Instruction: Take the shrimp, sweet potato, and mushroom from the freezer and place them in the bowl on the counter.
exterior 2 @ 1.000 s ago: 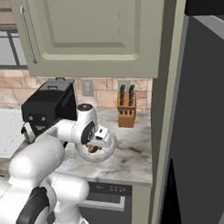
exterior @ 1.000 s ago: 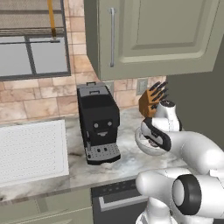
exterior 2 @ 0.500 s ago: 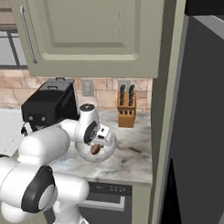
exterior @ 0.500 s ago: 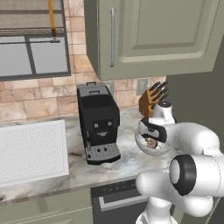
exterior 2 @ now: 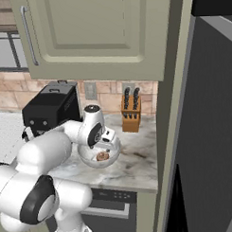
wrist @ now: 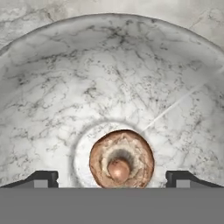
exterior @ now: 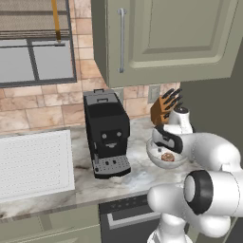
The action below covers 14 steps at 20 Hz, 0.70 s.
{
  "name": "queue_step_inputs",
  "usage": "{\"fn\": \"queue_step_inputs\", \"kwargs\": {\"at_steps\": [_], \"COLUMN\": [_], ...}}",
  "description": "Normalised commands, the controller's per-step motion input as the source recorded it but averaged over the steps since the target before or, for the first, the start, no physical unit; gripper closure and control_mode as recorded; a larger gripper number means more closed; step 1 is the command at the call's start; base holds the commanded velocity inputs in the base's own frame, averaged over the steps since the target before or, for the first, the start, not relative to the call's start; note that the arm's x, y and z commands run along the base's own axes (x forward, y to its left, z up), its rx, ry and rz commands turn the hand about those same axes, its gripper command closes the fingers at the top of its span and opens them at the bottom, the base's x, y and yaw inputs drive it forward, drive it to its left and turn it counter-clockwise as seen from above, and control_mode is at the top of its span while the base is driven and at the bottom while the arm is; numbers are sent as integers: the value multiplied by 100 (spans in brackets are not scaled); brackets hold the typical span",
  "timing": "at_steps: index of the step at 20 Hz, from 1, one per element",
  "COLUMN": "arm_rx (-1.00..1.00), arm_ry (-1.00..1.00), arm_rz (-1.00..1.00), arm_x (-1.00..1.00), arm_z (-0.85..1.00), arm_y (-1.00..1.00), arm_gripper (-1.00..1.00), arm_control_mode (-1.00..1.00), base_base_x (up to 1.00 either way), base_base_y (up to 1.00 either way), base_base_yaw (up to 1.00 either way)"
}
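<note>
A brown mushroom (wrist: 121, 158) lies cap down at the bottom of the marbled whitish bowl (wrist: 109, 74). My gripper (wrist: 112, 179) hangs just above it, open, its fingertips (wrist: 43, 177) wide apart on either side and touching nothing. The bowl (exterior: 153, 153) stands on the pale counter (exterior: 118, 182) beside the knife block, with the gripper (exterior: 166, 141) over its rim. From the right I see the bowl (exterior 2: 86, 157), the mushroom (exterior 2: 102, 156) and the dark grey freezer (exterior 2: 208, 133) at the right edge. The shrimp and the sweet potato are out of view.
A black coffee machine (exterior: 107, 133) stands left of the bowl and a wooden knife block (exterior: 163, 107) behind it against the brick wall. Green wall cabinets (exterior: 180, 42) hang low overhead. A white ribbed drainer (exterior: 33, 163) lies far left. A dishwasher (exterior: 128, 218) sits under the counter.
The jaws have spread wider above the bowl. The arm's elbow has risen a little. The bowl has not moved.
</note>
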Motion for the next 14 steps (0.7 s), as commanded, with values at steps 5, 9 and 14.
{"fn": "queue_step_inputs", "kwargs": {"at_steps": [5,9,14], "arm_rx": [0,0,-2], "arm_ry": [-14,-12,-11], "arm_rz": [-1,0,0], "arm_x": [-94,-88,-67], "arm_z": [49,90,82], "arm_y": [0,0,21], "arm_gripper": [-100,-100,-100], "arm_control_mode": [-100,-100,-100], "base_base_x": [0,0,0], "base_base_y": [0,0,0], "base_base_yaw": [0,0,0]}}
